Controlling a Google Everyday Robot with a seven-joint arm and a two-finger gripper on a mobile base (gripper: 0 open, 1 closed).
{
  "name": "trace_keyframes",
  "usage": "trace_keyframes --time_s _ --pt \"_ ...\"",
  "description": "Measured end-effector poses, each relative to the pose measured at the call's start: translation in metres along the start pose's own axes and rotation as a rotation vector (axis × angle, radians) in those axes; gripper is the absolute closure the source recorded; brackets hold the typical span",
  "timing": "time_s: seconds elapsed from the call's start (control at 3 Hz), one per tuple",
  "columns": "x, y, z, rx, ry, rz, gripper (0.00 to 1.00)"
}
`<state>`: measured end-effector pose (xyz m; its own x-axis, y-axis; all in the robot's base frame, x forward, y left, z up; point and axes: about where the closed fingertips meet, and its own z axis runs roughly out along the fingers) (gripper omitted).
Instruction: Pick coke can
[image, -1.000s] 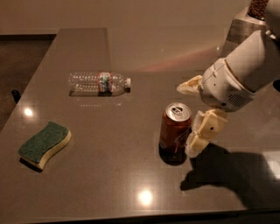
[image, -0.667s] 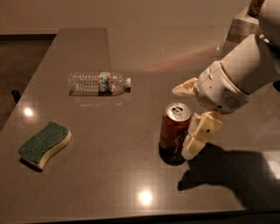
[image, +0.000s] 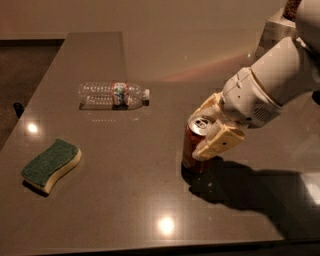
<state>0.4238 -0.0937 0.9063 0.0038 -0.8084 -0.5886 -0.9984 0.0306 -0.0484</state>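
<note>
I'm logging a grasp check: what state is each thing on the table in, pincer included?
Coke can: standing upright on the table, tab end up.
Pincer: at the can, level with its upper half.
Plastic bottle: lying on its side, apart from the can.
Sponge: lying flat, green side up.

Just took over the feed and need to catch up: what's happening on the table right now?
The robot's cream gripper is around the upper part of the small red aluminium coke can, which stands upright on the grey table. A grasp can't be confirmed. The clear plastic bottle lies on its side and the green sponge sits farther left.
</note>
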Motion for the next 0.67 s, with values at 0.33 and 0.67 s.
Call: trace_keyframes --time_s 0.33,0.67 --pt "-0.008 -0.006 -0.014 0.036 -0.008 0.018 0.72" --pt "-0.029 -0.013 -0.04 0.095 -0.01 0.033 0.95"
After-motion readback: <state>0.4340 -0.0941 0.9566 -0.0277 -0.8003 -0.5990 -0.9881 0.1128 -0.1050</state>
